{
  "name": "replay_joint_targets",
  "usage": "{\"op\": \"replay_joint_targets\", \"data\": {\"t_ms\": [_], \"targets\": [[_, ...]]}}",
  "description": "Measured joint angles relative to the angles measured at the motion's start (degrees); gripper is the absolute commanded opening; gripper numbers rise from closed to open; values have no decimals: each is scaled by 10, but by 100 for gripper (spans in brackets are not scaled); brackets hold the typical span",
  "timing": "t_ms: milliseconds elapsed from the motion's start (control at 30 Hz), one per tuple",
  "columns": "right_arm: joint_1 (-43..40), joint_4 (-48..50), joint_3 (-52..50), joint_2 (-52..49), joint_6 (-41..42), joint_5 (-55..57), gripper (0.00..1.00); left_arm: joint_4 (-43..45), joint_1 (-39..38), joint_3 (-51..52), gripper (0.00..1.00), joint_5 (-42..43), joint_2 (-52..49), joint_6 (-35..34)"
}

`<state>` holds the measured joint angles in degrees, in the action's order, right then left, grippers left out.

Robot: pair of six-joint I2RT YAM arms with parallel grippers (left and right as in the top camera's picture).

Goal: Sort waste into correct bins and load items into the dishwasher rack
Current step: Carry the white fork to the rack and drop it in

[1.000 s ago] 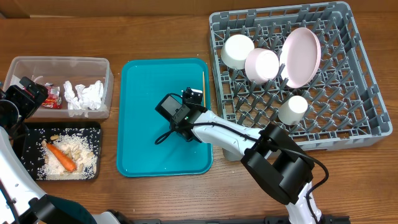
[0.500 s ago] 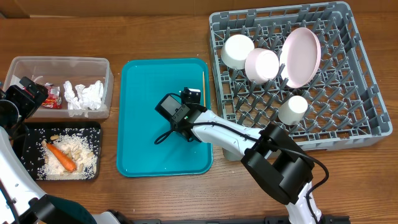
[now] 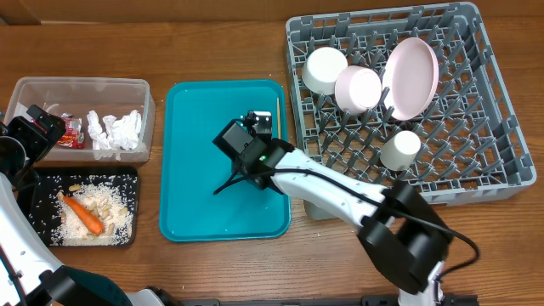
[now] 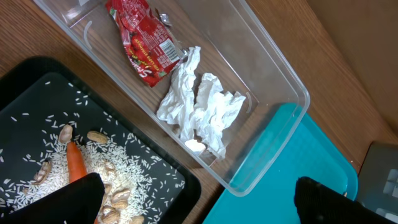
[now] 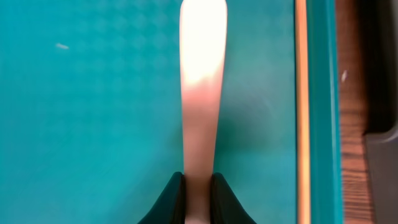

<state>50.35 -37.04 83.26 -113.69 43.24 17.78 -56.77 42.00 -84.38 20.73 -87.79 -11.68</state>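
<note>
My right gripper [image 5: 198,186] is shut on the flat white handle of the plastic fork [image 5: 202,93] over the teal tray [image 5: 93,124]. A wooden chopstick [image 5: 302,112] lies along the tray's right rim and also shows in the overhead view [image 3: 278,113]. My left gripper [image 4: 196,196] is open and empty over the near edges of the clear tub [image 4: 273,74] and the black tray [image 4: 37,68]. The tub holds the red wrapper [image 4: 144,42] and white tissue [image 4: 199,106]. The black tray holds the carrot [image 3: 83,214] and rice [image 3: 112,202].
The grey dishwasher rack [image 3: 480,174] at the right holds a plate [image 3: 410,76], two bowls [image 3: 325,70] [image 3: 357,87] and a small cup [image 3: 399,149]. Peanuts [image 4: 93,137] lie among the rice. My right arm stretches across the tray's lower right corner.
My right gripper has risen slightly over the teal tray, and its arm has swung further right. My left arm has not moved.
</note>
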Motion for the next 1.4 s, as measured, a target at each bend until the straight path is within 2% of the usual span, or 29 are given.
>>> {"op": "replay_joint_targets", "data": {"t_ms": [267,500,667,867,1100,1400], "targets": [[-3,-32,0,66,-73,0,4,0,0,0,100,0,0,0],[-43,-94,0,139,-111,0,4,0,0,0,100,0,0,0],[-110,-168,1,204,-156,2,4,0,0,0,100,0,0,0],[-198,-217,2,215,-176,2,4,0,0,0,100,0,0,0],[-249,-214,-13,215,-180,2,4,0,0,0,100,0,0,0],[-252,-169,-95,215,-185,-8,4,0,0,0,100,0,0,0]]}}
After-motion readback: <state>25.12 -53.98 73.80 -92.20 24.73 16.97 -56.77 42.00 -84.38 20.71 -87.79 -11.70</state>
